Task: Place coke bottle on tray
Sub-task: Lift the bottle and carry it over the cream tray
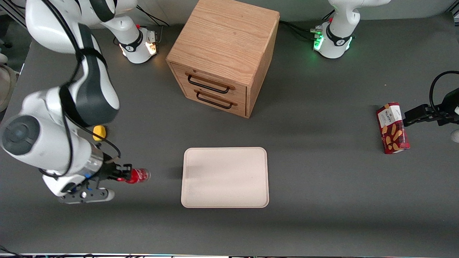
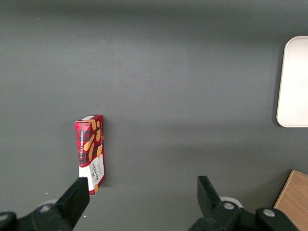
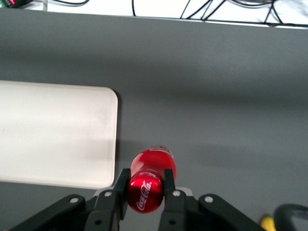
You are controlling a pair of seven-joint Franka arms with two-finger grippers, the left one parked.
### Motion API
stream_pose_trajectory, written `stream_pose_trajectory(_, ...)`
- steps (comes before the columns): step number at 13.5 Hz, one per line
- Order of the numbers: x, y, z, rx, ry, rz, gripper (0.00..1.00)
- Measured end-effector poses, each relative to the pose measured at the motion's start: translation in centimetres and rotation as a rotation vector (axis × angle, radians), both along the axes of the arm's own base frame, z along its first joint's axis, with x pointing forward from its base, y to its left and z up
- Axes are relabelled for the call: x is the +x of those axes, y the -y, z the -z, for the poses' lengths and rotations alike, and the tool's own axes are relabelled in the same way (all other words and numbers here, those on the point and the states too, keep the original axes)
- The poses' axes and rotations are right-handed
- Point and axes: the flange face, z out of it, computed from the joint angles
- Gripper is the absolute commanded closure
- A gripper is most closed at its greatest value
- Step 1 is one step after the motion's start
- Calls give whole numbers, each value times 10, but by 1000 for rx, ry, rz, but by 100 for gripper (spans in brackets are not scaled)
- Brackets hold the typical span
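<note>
The coke bottle [image 1: 139,175] [image 3: 150,178], small with a red cap and red label, is held at its cap end by my right gripper [image 1: 123,173] [image 3: 146,185], which is shut on it. Both black fingers press against the sides of the cap. Bottle and gripper sit toward the working arm's end of the table, a short gap away from the tray [image 1: 225,177] [image 3: 53,134]. The tray is flat, pale cream-pink, with rounded corners and nothing on it. From the front I cannot tell whether the bottle hangs above the table or rests on it.
A wooden two-drawer box [image 1: 224,53] stands farther from the front camera than the tray. A small yellow lump [image 1: 99,132] lies close to my forearm. A red snack box [image 1: 392,128] [image 2: 91,151] lies toward the parked arm's end of the table.
</note>
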Motion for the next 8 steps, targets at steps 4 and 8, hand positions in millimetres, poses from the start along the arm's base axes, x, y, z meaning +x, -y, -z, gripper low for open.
stream_pose_trajectory(4, -50, 20, -80, -32, -59, 2, 100)
stream_pose_trajectory(8, -87, 40, -133, -44, -75, -17, 100)
